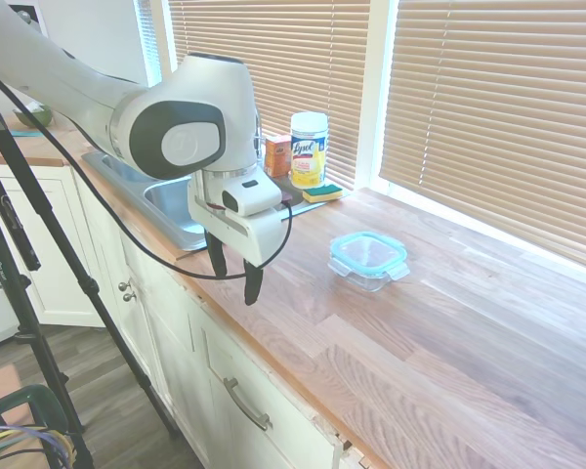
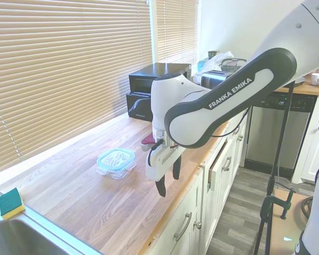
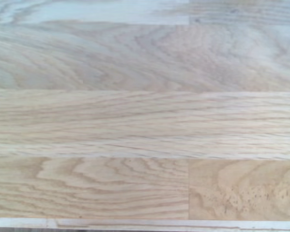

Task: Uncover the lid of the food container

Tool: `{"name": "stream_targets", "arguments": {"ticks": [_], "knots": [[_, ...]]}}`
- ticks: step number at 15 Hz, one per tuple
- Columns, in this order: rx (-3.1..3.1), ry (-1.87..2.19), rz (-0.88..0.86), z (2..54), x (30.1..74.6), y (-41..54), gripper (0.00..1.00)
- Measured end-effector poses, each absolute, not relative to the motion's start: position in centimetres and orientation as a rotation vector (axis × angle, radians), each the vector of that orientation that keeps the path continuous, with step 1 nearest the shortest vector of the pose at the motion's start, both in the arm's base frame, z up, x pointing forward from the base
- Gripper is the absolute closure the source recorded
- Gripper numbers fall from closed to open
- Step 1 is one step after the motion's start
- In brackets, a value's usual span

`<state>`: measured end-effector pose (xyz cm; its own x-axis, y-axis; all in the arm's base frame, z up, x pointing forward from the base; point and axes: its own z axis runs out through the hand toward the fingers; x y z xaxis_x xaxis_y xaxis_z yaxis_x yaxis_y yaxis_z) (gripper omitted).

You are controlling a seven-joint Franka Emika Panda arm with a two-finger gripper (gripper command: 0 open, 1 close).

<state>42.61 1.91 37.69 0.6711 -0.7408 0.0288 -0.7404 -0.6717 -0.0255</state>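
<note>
The food container (image 1: pixel 368 272) (image 2: pixel 117 169) is a small clear glass dish on the wooden counter (image 1: pixel 449 332). Its lid (image 1: pixel 369 253) (image 2: pixel 116 158), clear in the centre with a teal rim, sits on top of it. My gripper (image 1: pixel 234 272) (image 2: pixel 168 181) hangs open above the counter's front edge, some way from the container on the side toward the room, with nothing between its fingers. The wrist view holds only bare wood grain (image 3: pixel 145 121).
A sink (image 1: pixel 166 200) lies at one end of the counter, with a yellow Lysol canister (image 1: pixel 309 149), an orange box (image 1: pixel 277 155) and a yellow-green sponge (image 1: pixel 321 192) (image 2: pixel 10 202) beside it. A black appliance (image 2: pixel 151 87) and a toaster (image 2: pixel 215 78) stand at the other end.
</note>
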Motion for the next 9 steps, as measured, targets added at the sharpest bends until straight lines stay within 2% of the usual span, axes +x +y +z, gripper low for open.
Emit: {"name": "stream_targets", "arguments": {"ticks": [4,9], "knots": [[-2.865,1.221,-0.072,38.7,43.6,1.4,0.0],[-2.857,1.195,-0.092,39.9,48.0,0.2,0.0]]}}
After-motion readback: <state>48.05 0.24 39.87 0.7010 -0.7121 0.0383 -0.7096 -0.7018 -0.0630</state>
